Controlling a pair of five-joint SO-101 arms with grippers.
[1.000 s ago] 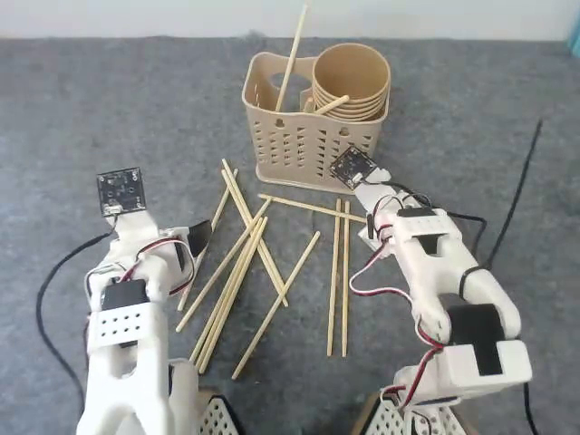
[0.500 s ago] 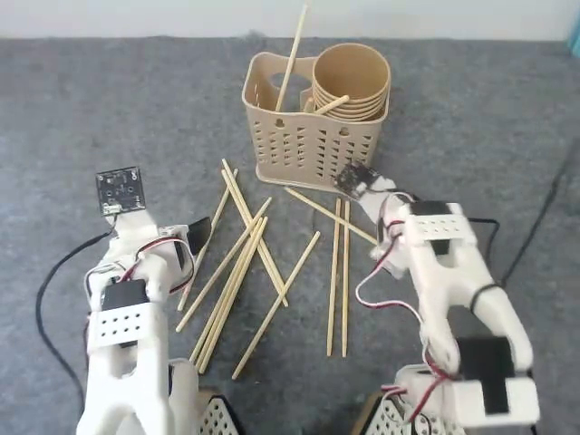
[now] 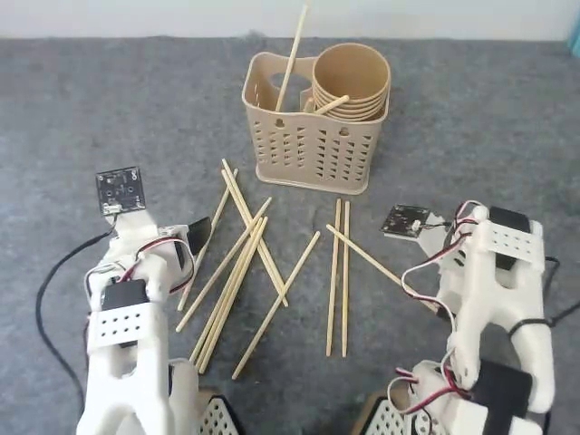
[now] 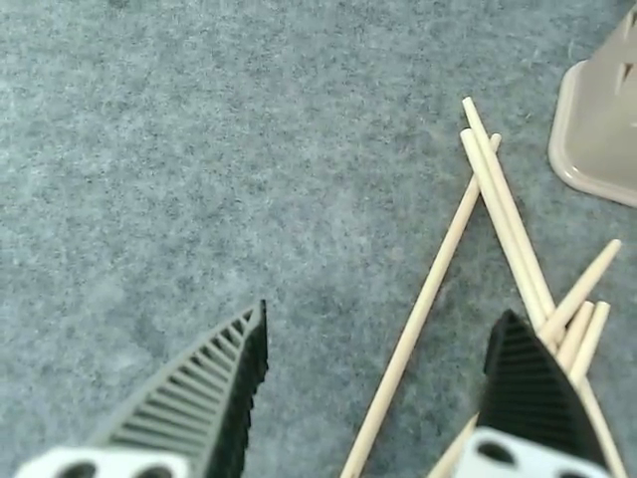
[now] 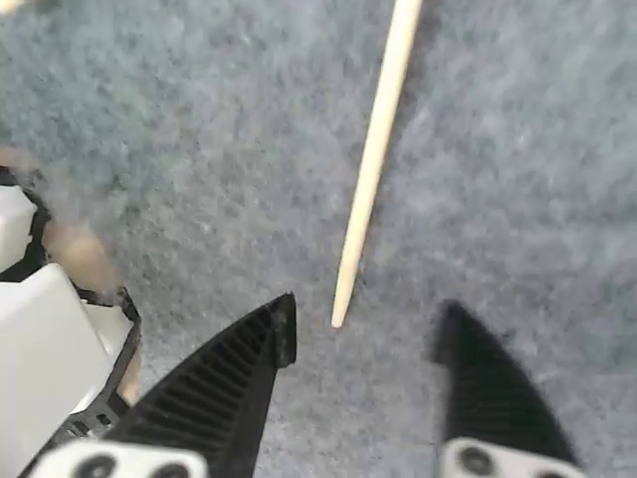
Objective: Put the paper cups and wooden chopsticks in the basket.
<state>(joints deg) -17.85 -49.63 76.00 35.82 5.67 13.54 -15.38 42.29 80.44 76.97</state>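
Done so far: the paper cups stand stacked inside the basket, and two chopsticks in the basket poke up beside them.
To do: a scatter of loose chopsticks lies on the table in front of the basket. By my reckoning, most of the chopstick work remains.
Right claw: spread wide, holding nothing, low over the table.
Its nearest stick: one slanted chopstick lies partly across two others. Its end points into the gap between the jaws and touches neither.
Left claw: also wide open and empty.
Its nearest stick: a long chopstick runs lengthwise through the gap, nearer one jaw, with more sticks crossing just beyond it.
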